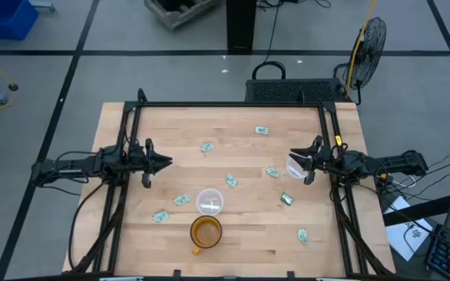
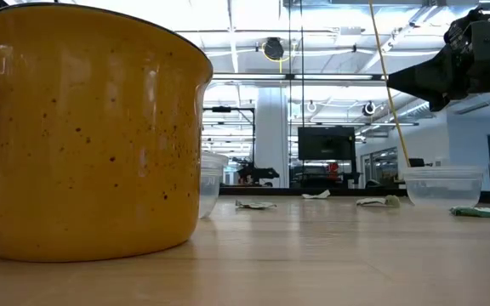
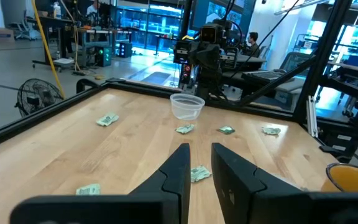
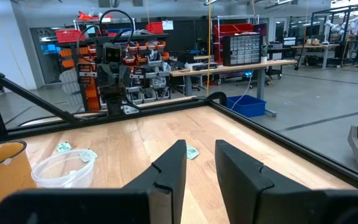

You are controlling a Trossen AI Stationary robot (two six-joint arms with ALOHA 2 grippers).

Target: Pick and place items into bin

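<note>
Several small pale green-and-white packets lie flat and scattered on the wooden table, among them one at the far side (image 1: 262, 130), one near the middle (image 1: 230, 181) and one at the near right (image 1: 302, 235). A clear plastic tub (image 1: 210, 201) stands near the middle front, and a second clear tub (image 1: 297, 165) stands just below my right gripper. My left gripper (image 1: 166, 162) (image 3: 199, 149) hovers level at the left edge, open, with nothing between its fingers. My right gripper (image 1: 294, 156) (image 4: 199, 146) hovers level at the right edge, likewise open on nothing.
A yellow speckled mug (image 1: 205, 232) (image 2: 83, 127) stands near the front edge beside the middle tub. A black frame (image 1: 233, 104) borders the table's far, left and right sides. A few of the packets lie between the two grippers.
</note>
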